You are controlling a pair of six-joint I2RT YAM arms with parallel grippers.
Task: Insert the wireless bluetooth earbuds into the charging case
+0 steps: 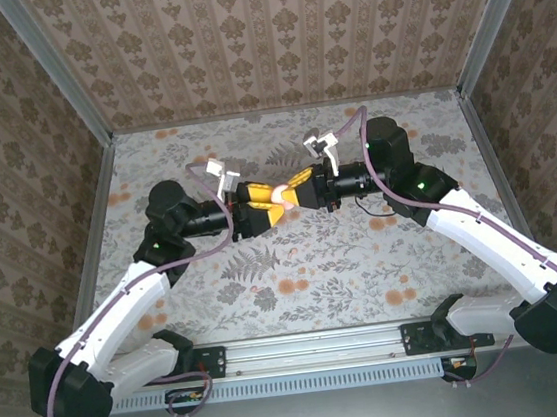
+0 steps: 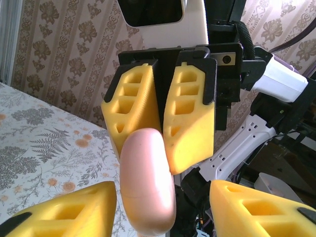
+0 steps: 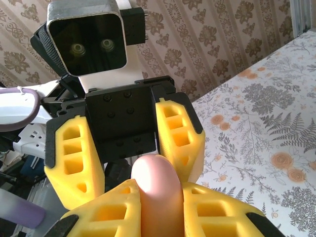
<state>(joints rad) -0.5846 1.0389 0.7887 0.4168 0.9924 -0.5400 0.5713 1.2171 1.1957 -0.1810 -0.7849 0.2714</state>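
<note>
Right wrist view first: closest to the lens, the right gripper (image 3: 160,190) has its two yellow fingers (image 3: 113,212) pressed in on the charging case (image 3: 157,210). The case is a pink rounded disc seen edge-on, and I can see no gap on either side of it. Just past it the left gripper (image 3: 136,177) faces me with its fingers spread wide, one on each side of the case's far rim. The one on my right sits close against the pink edge, though I cannot tell whether it actually touches; the other stands clear. Behind those fingers is the camera (image 3: 86,42) on that wrist (its black face looks straight back at me). Further off, the floral table (image 3: 256,128) lies to the right, with the patterned wall (image 3: 207,44) beyond. From the left wrist I get the mirror of this: the left gripper's own fingers are low in the frame and well apart, the case stands between them, and the right gripper's pair is closed on its far end. From the top external camera the two grippers meet nose to nose over the middle of the table, the case a small pink spot between the yellow fingertips.
</note>
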